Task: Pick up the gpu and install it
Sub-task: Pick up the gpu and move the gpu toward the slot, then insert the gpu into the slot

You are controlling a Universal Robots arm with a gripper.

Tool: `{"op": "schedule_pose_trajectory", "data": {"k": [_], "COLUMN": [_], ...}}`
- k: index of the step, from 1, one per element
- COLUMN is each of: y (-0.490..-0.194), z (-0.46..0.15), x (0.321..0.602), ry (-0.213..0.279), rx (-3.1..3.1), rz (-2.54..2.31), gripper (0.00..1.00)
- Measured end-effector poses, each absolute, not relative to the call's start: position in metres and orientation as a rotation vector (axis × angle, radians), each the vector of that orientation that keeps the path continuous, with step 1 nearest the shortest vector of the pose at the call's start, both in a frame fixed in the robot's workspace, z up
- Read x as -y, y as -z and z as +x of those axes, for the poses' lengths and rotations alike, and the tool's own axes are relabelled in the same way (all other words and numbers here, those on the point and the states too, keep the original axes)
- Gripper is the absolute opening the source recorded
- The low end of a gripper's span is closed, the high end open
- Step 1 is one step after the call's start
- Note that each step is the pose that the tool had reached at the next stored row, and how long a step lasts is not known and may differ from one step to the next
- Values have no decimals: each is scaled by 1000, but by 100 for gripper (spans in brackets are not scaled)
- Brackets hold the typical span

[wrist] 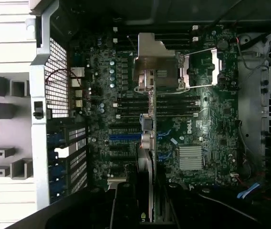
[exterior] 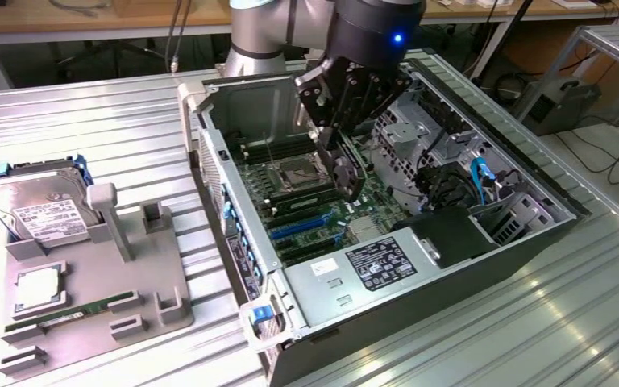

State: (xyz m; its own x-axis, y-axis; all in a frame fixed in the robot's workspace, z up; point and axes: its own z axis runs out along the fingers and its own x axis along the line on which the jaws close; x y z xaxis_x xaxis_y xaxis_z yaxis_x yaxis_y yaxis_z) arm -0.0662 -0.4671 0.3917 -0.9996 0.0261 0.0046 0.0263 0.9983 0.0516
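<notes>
The arm is hanging over the open computer case (exterior: 535, 234), and its gripper (exterior: 344, 157) is clamping the gpu (exterior: 351, 187) along its upper edge. The jaws are pressing on the thin card, so it is hanging edge-down just above the motherboard (exterior: 288, 197).

In the wrist view the gpu (wrist: 148, 143) is showing as a narrow strip running out from the gripper (wrist: 147, 200) across the board. It is passing close by the blue expansion slots (wrist: 124, 137), though I cannot tell whether it is touching them.

I'd judge the pick-up done and the install in hand: the card is inside the case but not looking seated. Seating it would call for lining its lower edge along one slot, with the bracket toward the perforated rear wall (wrist: 59, 81), and a straight, even press.

The case is lying on its side on a ribbed metal table (exterior: 105, 121). At the exterior view's left a grey fixture (exterior: 170, 310) is holding a hard drive (exterior: 35, 211) and a memory stick (exterior: 73, 311). Wooden desks (exterior: 73, 16) are standing behind, and cables (exterior: 611, 161) are trailing on the floor at the exterior view's right.
</notes>
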Motion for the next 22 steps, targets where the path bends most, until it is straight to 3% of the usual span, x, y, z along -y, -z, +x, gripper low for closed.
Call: {"op": "schedule_pose_trajectory", "data": {"k": [22], "y": [-391], "z": [-49], "x": [467], "ry": [80], "rx": [3128], "rz": [29], "gripper": [26]}}
